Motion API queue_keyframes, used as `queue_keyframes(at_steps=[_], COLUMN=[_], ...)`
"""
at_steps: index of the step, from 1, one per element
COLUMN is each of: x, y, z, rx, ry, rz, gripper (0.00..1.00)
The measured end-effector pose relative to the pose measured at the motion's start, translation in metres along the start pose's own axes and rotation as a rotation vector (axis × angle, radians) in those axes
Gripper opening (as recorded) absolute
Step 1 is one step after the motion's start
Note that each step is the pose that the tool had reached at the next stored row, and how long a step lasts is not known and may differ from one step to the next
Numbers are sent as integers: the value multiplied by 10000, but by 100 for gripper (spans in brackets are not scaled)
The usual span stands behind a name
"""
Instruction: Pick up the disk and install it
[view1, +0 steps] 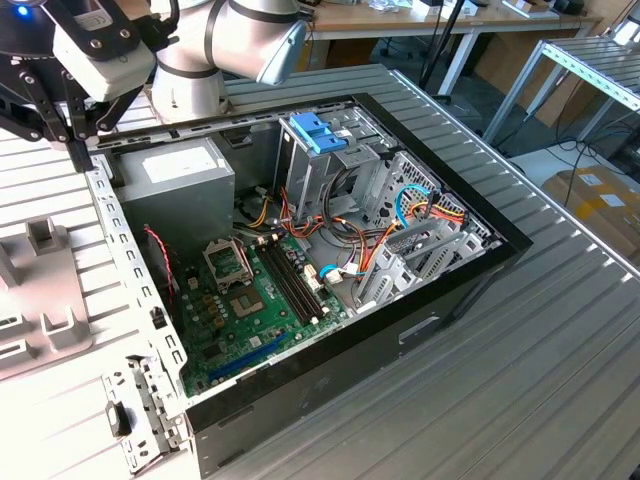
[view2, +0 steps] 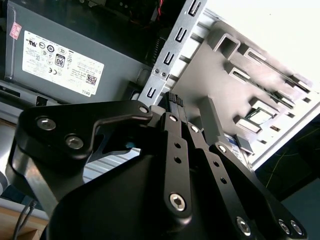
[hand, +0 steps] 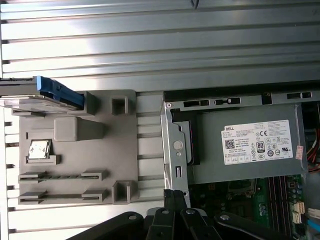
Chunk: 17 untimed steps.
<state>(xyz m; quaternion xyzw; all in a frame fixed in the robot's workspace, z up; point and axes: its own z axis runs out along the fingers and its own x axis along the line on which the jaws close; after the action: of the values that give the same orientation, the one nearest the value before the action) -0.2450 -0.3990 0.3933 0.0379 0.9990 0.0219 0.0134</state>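
The disk (hand: 42, 95), a flat dark drive with bright blue side rails, lies at one corner of the grey holder plate (hand: 75, 165) in the first wrist view. My gripper (hand: 175, 194) hangs over the metal edge of the open computer case (view1: 330, 330), beside the power supply (hand: 250, 145) and well apart from the disk. Its two black fingers (view2: 175, 107) are pressed together with nothing between them. In the exterior view the gripper (view1: 78, 150) is at the case's far corner on the exterior view's left.
The case lies open on a ribbed metal table (view1: 520, 380), showing the motherboard (view1: 250, 300), cables and a tall metal drive cage with a light blue latch (view1: 318, 130). The grey holder plate (view1: 40, 290) sits beside the case and carries several slots and a small chip (hand: 39, 149).
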Motion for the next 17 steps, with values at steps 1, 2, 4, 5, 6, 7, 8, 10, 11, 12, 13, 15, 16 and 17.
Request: queue_keyframes(at_steps=[1,2,4,5,6,7,8,10,11,12,13,15,16,17], x=[3,9,17,21,31,35,38,44,45,49,51,56,60,61], y=[0,-1,-1,-1,-2,-3,-3,-3,-3,-4,-4,-4,-4,-4], z=[0,0,0,-1,-1,-1,-1,-1,-1,-1,-1,-1,-2,-2], rx=[-1,-1,-1,0,-1,0,0,0,0,0,-1,-1,0,-1], ry=[0,0,0,1,0,0,0,0,0,0,0,0,0,0], rz=[-1,-1,-1,-2,-1,-2,-2,-1,-2,-1,-1,-1,-2,-1], gripper=[11,11,11,11,11,11,11,11,11,11,11,11,11,11])
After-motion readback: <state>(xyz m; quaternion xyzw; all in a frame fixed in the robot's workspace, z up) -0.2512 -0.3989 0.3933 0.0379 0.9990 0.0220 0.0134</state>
